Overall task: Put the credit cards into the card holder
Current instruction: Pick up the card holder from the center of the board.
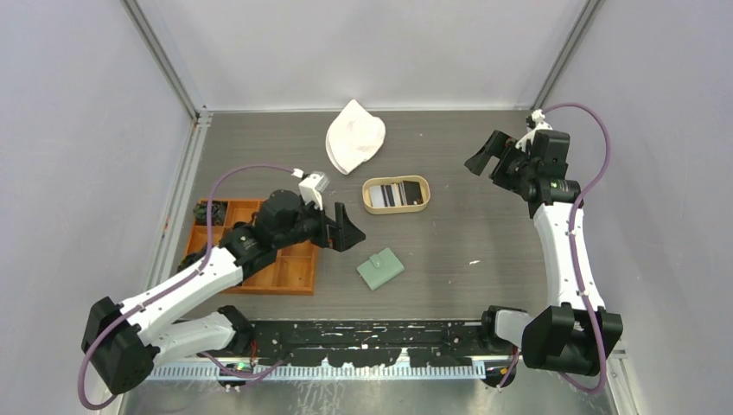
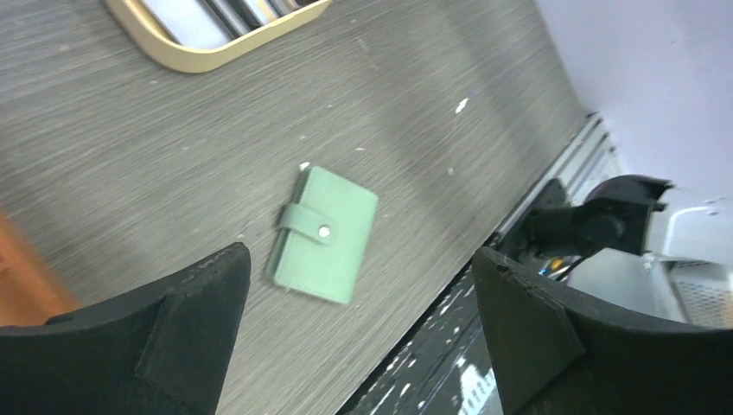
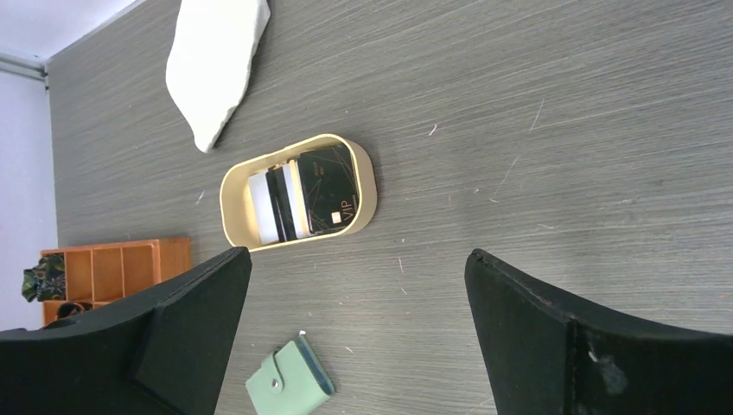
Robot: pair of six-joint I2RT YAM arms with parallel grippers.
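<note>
Top external view: both arms raised off the worktop (image 1: 484,259), nothing gripped. Left claw (image 1: 346,227) fully spread and empty, left of frame centre, over the right edge of the orange compartmented tray (image 1: 259,281). Right claw (image 1: 486,157) likewise wide and empty, upper right of frame. Credit cards (image 1: 396,194) sit together inside the oval tan tray (image 1: 395,209) at frame centre. The card holder (image 1: 380,268) lies apart from it, lower in the frame, flat on the worktop. White cloth (image 1: 354,134) above, not involved. Left wrist view: card holder (image 2: 324,233) lies between the two spread fingers but well below them, closed, snap tab fastened across its front. Right wrist view: cards (image 3: 302,199) overlap in the tray, a black one on top on the right, pale ones to the left; card holder at the lower edge, near the left finger. Judgement: task at its opening step, no card moved, holder not yet opened. Next move probably calls for the left claw to descend on the holder and free the snap, while the right claw takes the top card by an edge; the cards are thin and lie low inside the rim, so a steep approach seems needed.
</note>
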